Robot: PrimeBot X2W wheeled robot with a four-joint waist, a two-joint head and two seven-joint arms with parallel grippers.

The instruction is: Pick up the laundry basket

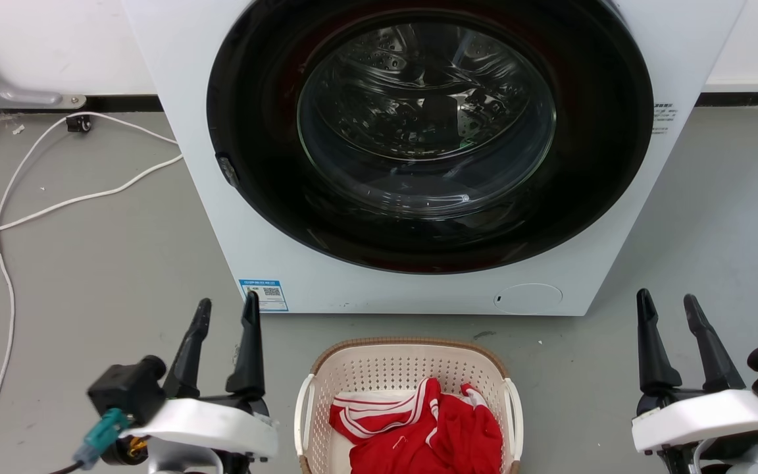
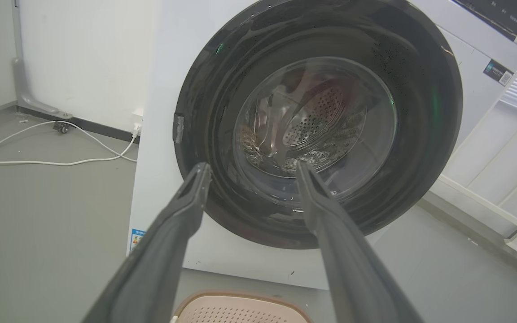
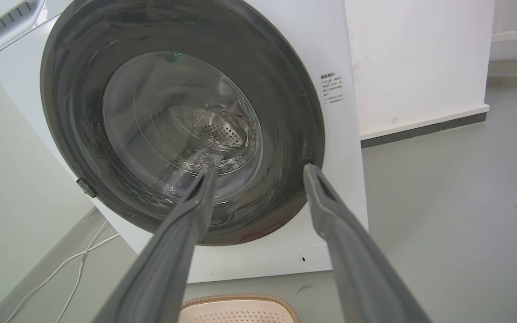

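Pickup not started: both grippers spread, holding nothing.
Laundry basket [image 1: 393, 366] sits on the floor just in front of the washing machine [image 1: 211, 217]; left gripper [image 1: 228, 301] and right gripper [image 1: 667, 297] flank it, apart; grasp and lift remain.

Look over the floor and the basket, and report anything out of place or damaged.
Nothing looks damaged or spilled. The laundry basket stands upright before the washing machine, red clothes heaped inside. The one untidy thing is a white cable trailing loose across the floor at the left, apart from the basket.
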